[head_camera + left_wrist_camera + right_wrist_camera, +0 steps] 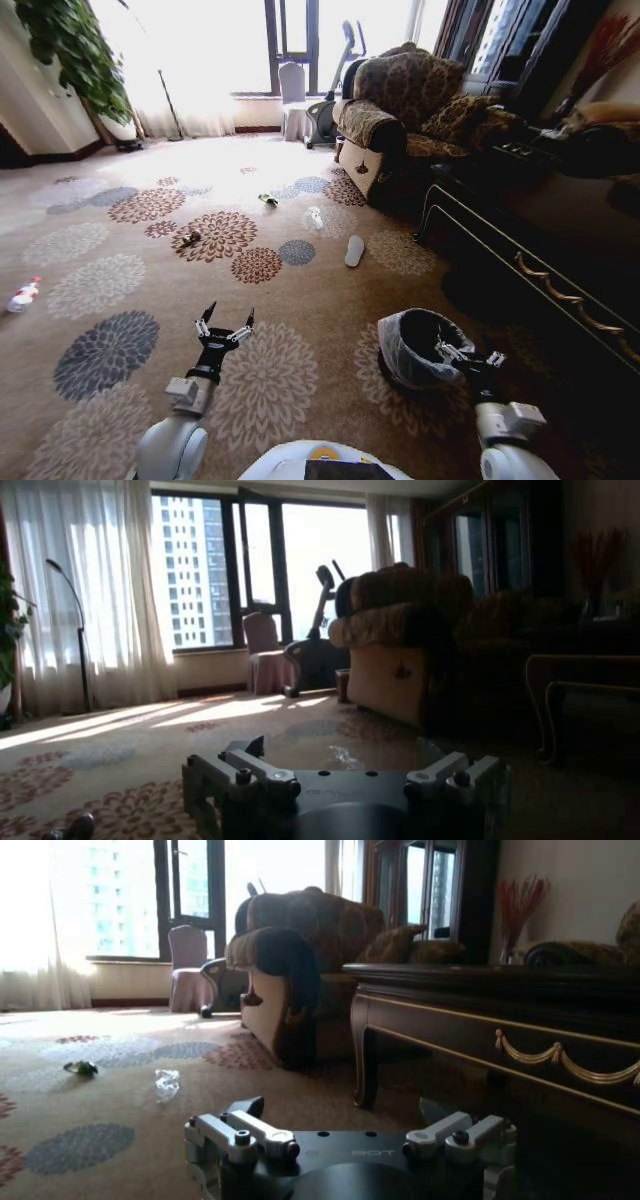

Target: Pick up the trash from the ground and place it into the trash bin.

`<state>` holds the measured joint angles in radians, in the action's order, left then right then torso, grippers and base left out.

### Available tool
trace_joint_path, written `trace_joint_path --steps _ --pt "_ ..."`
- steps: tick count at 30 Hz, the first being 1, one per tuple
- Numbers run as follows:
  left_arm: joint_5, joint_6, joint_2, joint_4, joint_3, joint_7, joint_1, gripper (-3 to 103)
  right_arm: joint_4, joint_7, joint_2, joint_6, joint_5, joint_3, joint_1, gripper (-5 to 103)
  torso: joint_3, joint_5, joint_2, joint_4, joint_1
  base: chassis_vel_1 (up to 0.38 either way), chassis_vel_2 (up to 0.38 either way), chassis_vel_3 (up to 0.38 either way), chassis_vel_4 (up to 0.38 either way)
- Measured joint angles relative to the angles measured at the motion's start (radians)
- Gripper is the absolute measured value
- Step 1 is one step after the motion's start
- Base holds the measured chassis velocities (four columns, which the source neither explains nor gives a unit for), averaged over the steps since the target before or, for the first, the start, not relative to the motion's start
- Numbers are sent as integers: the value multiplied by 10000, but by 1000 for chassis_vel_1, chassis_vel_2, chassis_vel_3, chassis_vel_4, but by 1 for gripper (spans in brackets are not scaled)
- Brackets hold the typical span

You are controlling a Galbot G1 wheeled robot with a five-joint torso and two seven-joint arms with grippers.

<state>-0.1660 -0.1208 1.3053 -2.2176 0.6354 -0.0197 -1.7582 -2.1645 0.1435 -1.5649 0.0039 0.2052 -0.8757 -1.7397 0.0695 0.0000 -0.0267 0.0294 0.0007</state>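
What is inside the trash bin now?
The trash bin holds a translucent plastic bag lining. Its opening looks dark, with no trash visible; the right gripper covers the near rim, so the bottom stays hidden.

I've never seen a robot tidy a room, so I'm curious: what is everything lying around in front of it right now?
Trash bin: one, dark with a greyish-white bag liner, on the carpet by the right gripper.
Green wrapper: one, far carpet.
Clear plastic bag: one, right of the wrapper.
Red-and-white plastic bottle: one, far left.
Dark scrap: one, on a brown carpet flower.
Slipper: one, pale, mid-carpet.
Armchair: one, brown patterned, far right.
Console table: one, dark with gold trim, right.
Left gripper: open, above the carpet.
Right gripper: open, beside the bin.
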Motion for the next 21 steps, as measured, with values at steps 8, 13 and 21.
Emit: trace_joint_path --steps 8,13,21 --pt "-25 -58 38 97 -42 -143 93 100 485 -296 439 -912 250 46 502 100 -5 1 -2 -5 -3 -50 -130 -122 -57" --pt "-221 180 -41 97 -107 -2 298 100 1100 -378 1566 -1843 1143 390 1476 100 -1 3 -2 8 -2 -62 -64 -47 -75" --pt "-702 616 -551 753 -296 120 766 100 2198 -908 3377 -2580 2211 875 2272 100 -1 4 -2 0 -2 -2 0 2 -7"
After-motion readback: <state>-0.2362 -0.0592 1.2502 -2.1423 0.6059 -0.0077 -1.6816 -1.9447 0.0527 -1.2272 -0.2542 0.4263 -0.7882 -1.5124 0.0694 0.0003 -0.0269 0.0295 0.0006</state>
